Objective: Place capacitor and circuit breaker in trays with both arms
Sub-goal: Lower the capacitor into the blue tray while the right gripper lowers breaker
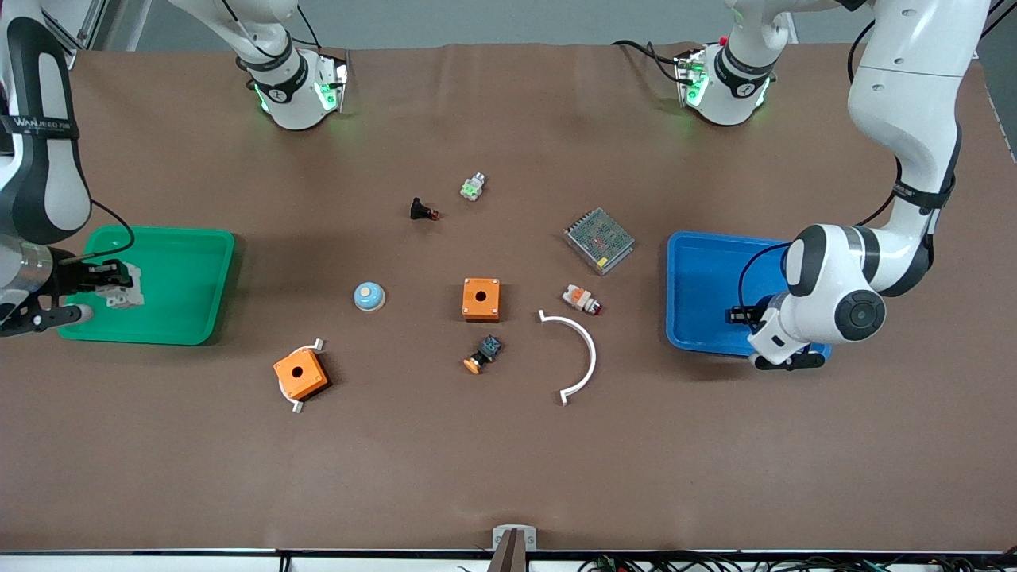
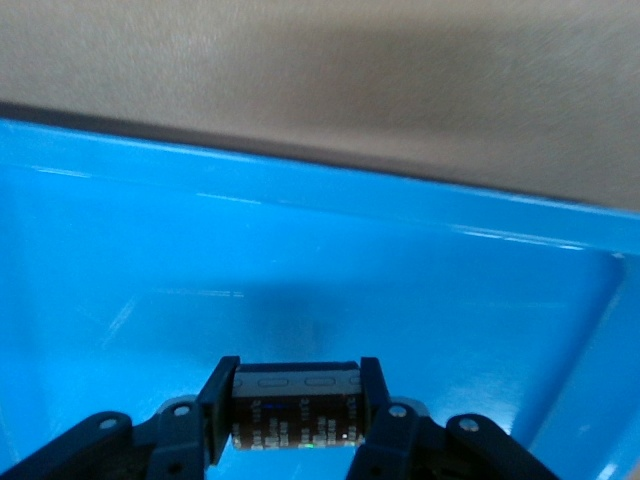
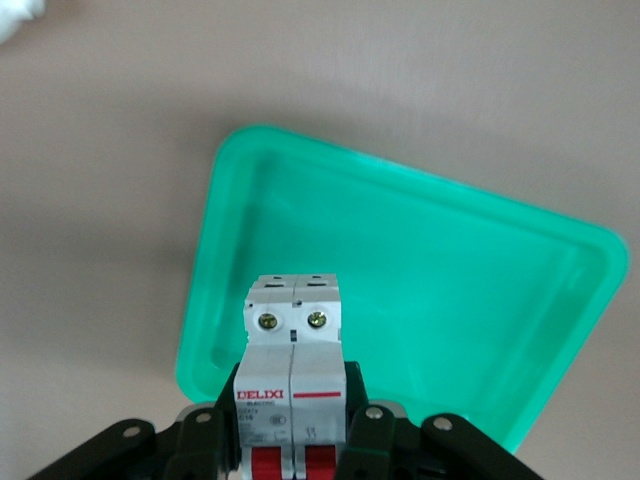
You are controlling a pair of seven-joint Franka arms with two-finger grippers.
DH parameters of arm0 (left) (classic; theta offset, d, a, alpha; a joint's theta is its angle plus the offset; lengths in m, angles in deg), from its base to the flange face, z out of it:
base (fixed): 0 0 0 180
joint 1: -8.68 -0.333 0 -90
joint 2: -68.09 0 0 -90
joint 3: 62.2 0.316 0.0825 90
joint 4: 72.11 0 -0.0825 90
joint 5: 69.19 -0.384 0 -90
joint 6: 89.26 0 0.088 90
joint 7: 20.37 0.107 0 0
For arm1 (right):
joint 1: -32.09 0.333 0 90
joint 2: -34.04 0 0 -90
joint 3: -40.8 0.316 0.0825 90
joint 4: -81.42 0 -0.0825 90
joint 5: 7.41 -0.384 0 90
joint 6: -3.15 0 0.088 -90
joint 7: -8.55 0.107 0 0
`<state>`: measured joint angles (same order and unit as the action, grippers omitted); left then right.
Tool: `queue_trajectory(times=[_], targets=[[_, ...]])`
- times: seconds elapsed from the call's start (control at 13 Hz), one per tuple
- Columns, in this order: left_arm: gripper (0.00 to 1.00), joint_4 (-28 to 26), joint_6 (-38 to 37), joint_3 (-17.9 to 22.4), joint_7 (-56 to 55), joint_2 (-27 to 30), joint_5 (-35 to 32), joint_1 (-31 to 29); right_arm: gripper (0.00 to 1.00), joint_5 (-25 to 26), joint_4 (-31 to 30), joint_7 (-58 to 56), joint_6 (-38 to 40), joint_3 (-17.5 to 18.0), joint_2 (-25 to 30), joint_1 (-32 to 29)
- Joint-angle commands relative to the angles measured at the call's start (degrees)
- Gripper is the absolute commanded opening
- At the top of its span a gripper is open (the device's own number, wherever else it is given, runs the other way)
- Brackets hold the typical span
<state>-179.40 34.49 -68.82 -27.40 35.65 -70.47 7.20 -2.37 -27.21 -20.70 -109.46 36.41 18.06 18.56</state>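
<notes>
My right gripper [image 1: 117, 287] is shut on the circuit breaker [image 1: 125, 296], a white-grey block with red levers. It holds the breaker over the green tray [image 1: 199, 238], at the tray's edge toward the right arm's end. In the right wrist view the breaker [image 3: 293, 340] stands between the fingers [image 3: 362, 420], above the green tray [image 3: 450, 260]. My left gripper [image 1: 736, 315] is over the blue tray [image 1: 699, 270]. In the left wrist view it [image 2: 296, 410] is shut on the capacitor [image 2: 296, 400], a small dark block with a grey band, just above the blue tray's floor [image 2: 300, 260].
Between the trays lie two orange boxes [image 1: 481, 299] [image 1: 300, 373], a white curved strip [image 1: 584, 349], a metal mesh unit [image 1: 599, 239], a white-orange plug part [image 1: 581, 299], a push button with an orange cap [image 1: 483, 354], a blue-white dome [image 1: 369, 296] and two small parts [image 1: 422, 210] [image 1: 473, 187].
</notes>
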Motion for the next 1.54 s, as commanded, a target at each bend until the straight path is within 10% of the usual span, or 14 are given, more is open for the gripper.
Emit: queue_trajectory(times=[0.0,0.46,0.92,1.0,1.15,1.46], targets=[[0.21,-1.96,1.59,-0.76,0.17,1.5,-1.27,0.16,0.02,0.67,-8.95,-1.52,-6.72,1.23,2.7,-3.08],[0.8,-1.17,1.59,-0.76,1.05,2.29,-1.27,0.6,0.02,0.67,-18.64,-3.19,-22.3,1.23,1.83,-5.55],[1.0,0.32,1.67,-0.85,0.0,8.43,-1.18,0.51,0.12,0.76,-18.46,-3.19,-26.6,1.23,-2.3,-5.11],[1.0,0.32,1.59,-0.85,-0.09,10.53,-1.18,0.25,0.17,0.76,-18.38,-3.19,-26.79,1.23,-2.83,-5.11],[1.0,0.41,1.67,-0.59,-0.18,14.49,-1.18,0.25,0.88,0.76,-18.2,-3.01,-26.79,1.23,-3.01,-5.02],[1.0,2.69,0.62,-0.5,0.08,21.08,-1.27,0.16,1.0,0.67,-15.5,-2.49,-20.76,1.84,-1.35,-4.76]])
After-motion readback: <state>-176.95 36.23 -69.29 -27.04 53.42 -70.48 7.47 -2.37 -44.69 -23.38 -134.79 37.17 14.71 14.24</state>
